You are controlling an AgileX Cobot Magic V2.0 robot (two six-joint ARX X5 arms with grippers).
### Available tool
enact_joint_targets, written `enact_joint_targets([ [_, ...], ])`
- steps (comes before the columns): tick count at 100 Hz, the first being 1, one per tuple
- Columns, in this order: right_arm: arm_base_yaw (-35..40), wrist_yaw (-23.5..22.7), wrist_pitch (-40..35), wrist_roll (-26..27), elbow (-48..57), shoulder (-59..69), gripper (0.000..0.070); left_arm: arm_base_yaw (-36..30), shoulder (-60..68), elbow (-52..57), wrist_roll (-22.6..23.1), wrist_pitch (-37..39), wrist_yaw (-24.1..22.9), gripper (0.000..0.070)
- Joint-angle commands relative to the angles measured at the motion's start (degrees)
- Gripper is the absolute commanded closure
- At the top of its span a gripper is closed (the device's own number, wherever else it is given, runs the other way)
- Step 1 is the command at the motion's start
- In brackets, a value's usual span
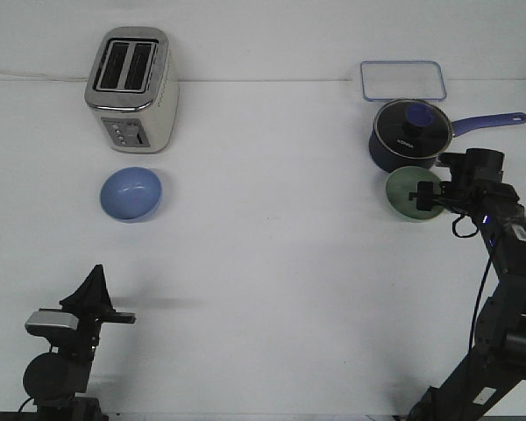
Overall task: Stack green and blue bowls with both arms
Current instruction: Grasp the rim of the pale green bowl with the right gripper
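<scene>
Green bowl (411,193) at right gripper (427,198), grip unclear; left gripper (94,279) looks closed, empty.

White table (272,289): toaster (131,88), bowls, saucepan (409,133)

text: none legible | saucepan lid (411,125): small white mark, too small to read
</scene>
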Motion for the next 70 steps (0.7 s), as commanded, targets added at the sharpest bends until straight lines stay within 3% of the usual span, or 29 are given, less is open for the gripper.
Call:
enact_joint_targets([
  [1, -0.07, -0.11, 0.07, -0.61, 1.33, 1.70, 0.0261, 0.04, -0.07, -1.14, 0.04, 0.85, 0.04, 0.0690],
  [12, -0.07, -0.11, -0.15, -0.61, 1.33, 1.70, 0.0291, 0.04, -0.07, -1.14, 0.04, 0.85, 0.04, 0.0690],
  [28, -0.07, -0.11, -0.92, -0.66, 1.33, 1.70, 0.0615, 0.04, -0.07, -1.14, 0.04, 0.85, 0.04, 0.0690],
  [36, -0.09, -0.09, -1.11, -0.63, 1.33, 1.68, 0.0693, 0.04, -0.07, -1.14, 0.04, 0.85, 0.04, 0.0690],
  [70, -0.39, -0.74, -3.13, 0.85, 1.97, -2.84, 0.0698, 0.04, -0.07, -1.14, 0.04, 0.85, 0.04, 0.0690],
])
